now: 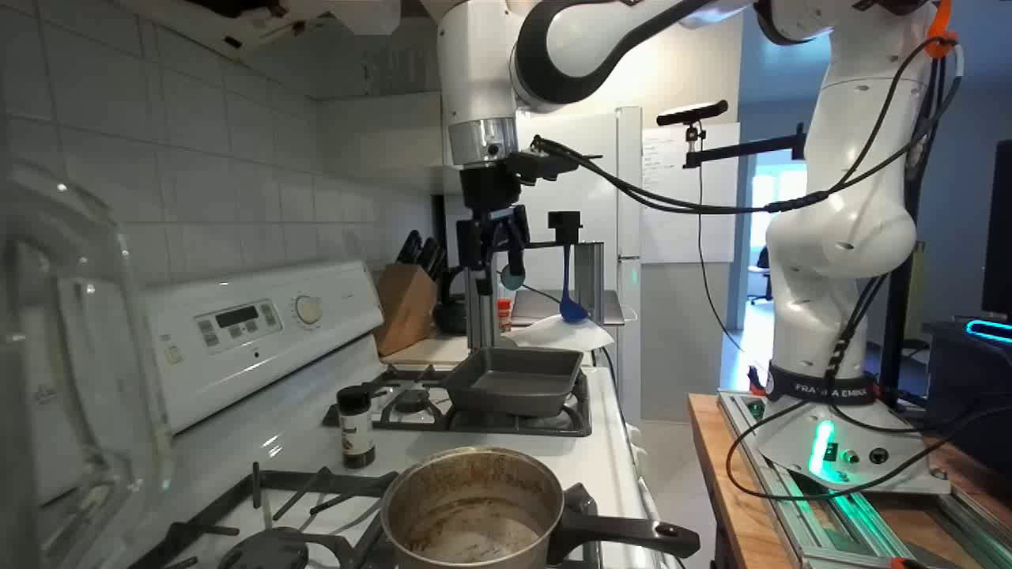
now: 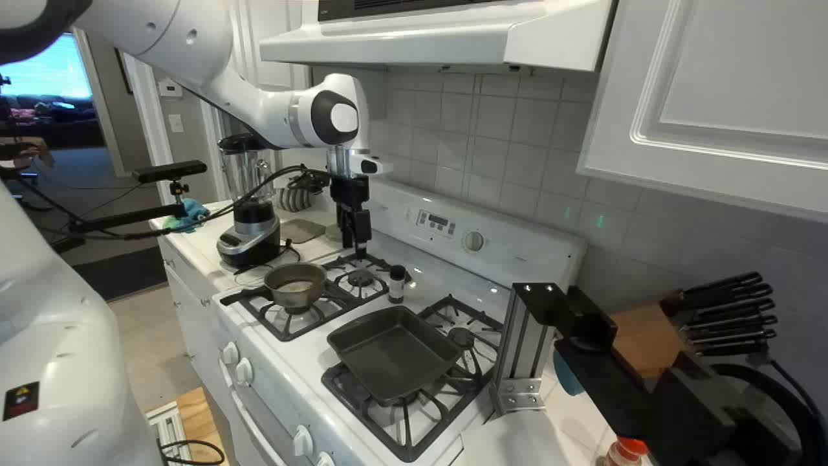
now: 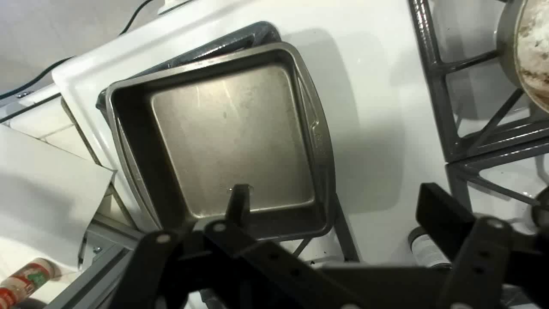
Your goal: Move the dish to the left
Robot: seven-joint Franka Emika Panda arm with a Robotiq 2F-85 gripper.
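The dish point(image 1: 518, 383) is a dark grey, shallow square pan resting on a stove burner grate. In an exterior view the dish point(image 2: 394, 355) sits askew on that grate, and in the wrist view the dish point(image 3: 236, 137) is seen from above, with nothing in it. My gripper point(image 1: 500, 283) points down and hangs well above the stove, apart from the dish; it also shows in an exterior view point(image 2: 353, 251). In the wrist view the gripper point(image 3: 336, 191) is open with nothing between its fingers. There one finger overlaps the dish's lower edge and the other appears over the stovetop beside it.
A round steel pot point(image 1: 474, 514) with a black handle stands on another burner. A dark-capped jar point(image 1: 356, 427) stands between the burners near the control panel point(image 1: 261, 316). A metal post point(image 2: 522, 349), a knife block point(image 1: 407, 304) and a hanging blue spoon point(image 1: 571, 304) are beyond the dish.
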